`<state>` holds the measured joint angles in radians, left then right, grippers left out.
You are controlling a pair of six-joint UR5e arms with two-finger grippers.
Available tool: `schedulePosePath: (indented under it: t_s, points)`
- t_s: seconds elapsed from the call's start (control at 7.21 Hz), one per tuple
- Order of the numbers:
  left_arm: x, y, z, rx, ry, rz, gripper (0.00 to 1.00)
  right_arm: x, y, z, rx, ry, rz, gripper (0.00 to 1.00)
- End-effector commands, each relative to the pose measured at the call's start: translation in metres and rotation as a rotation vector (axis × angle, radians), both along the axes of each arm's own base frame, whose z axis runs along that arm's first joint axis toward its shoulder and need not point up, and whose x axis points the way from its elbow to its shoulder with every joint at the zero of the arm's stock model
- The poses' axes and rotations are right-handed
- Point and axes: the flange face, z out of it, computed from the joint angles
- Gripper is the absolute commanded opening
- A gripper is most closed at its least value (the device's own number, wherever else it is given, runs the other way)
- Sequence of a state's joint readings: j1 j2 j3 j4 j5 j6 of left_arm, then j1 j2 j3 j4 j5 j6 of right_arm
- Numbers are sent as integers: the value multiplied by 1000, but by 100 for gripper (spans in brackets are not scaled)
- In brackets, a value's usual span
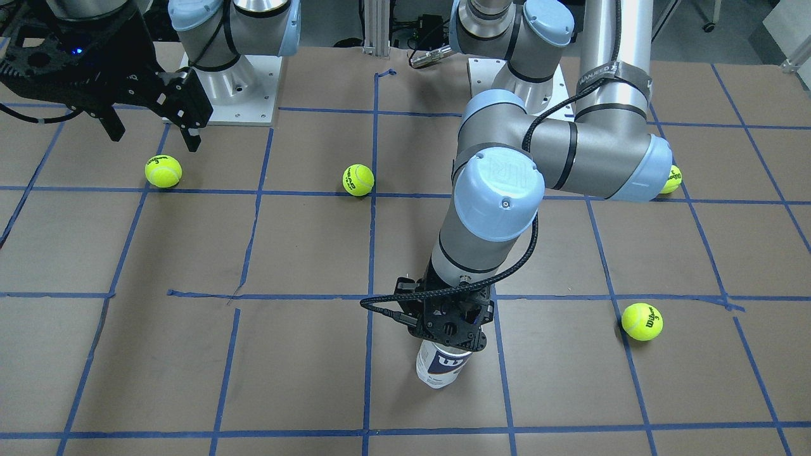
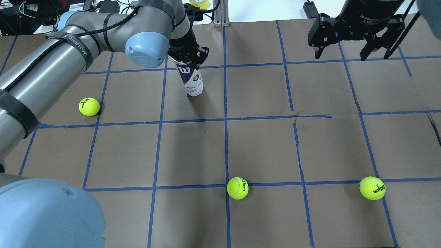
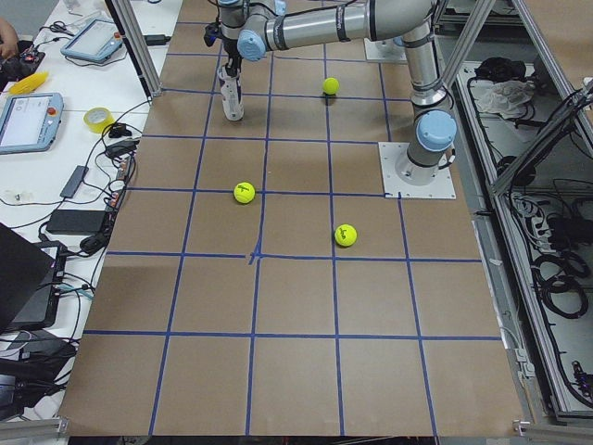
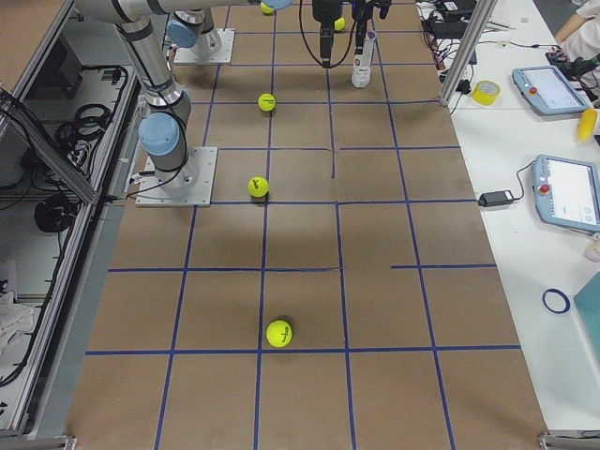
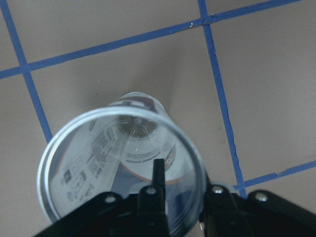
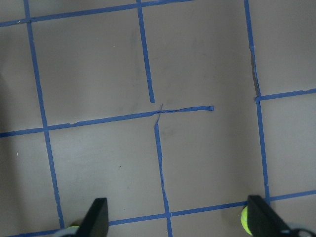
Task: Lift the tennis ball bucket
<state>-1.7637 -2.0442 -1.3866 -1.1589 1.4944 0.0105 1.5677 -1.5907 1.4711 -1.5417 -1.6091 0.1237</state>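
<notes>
The can (image 1: 441, 367) stood upright just below the middle of the front-facing view, in a taped square of the table (image 1: 190, 354). In the overhead view it sat at upper middle (image 2: 191, 81), label with the big W facing the camera. I could not tell whether its base was on the paper or just off it.

The left claw (image 1: 450, 326) came straight down on the can's top. In the left wrist view it was opening at the can's rim, with one finger (image 5: 158, 173) seeming to reach inside the mouth. I judged that this release from above was chosen so the can could stay upright without tipping.

The same view looked down through the open mouth to the can's bottom. It was empty, with no lid on it. I expected it to be light, and thin plastic may flex.

Four balls lay loose on the table in the front-facing view:
- one ball (image 1: 163, 171) at upper left
- one ball (image 1: 358, 179) at upper middle
- one ball (image 1: 642, 321) at right
- one ball (image 1: 671, 179) half hidden behind the left arm

All were well apart from the can.

The right claw (image 1: 152, 133) hung at upper left, spread wide and holding nothing. I judged it was parked clear because this release needs one arm.
</notes>
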Motion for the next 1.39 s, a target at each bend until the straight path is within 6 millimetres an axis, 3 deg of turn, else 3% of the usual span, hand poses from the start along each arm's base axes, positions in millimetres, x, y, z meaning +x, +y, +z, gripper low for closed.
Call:
schedulePosePath:
  t_s: [0.0, 0.28, 0.42, 0.55, 0.69, 0.83, 1.11, 1.25]
  points:
    - [-12, 17, 46, -5, 0, 18, 100, 1, 0, 0, 0, 0, 1, 100]
    - [0, 26, 120, -34, -30, 49, 100, 1, 0, -1, 3, 0, 1, 100]
    - [24, 33, 157, -30, -33, 83, 100, 0, 0, -1, 2, 0, 1, 100]
    - [61, 40, 178, -22, -32, 139, 100, 0, 0, 0, -1, 0, 4, 100]
    - [106, 49, 186, 13, -42, 208, 100, 1, 0, 0, -1, 0, 4, 100]
    - [136, 64, 186, 34, -34, 255, 100, 1, 0, -1, 0, 0, 4, 100]
    - [150, 111, 183, 37, -54, 282, 100, 1, 0, -1, 2, 0, 6, 100]
    - [154, 123, 184, 53, -74, 287, 100, 1, 0, -1, 0, 0, 6, 100]
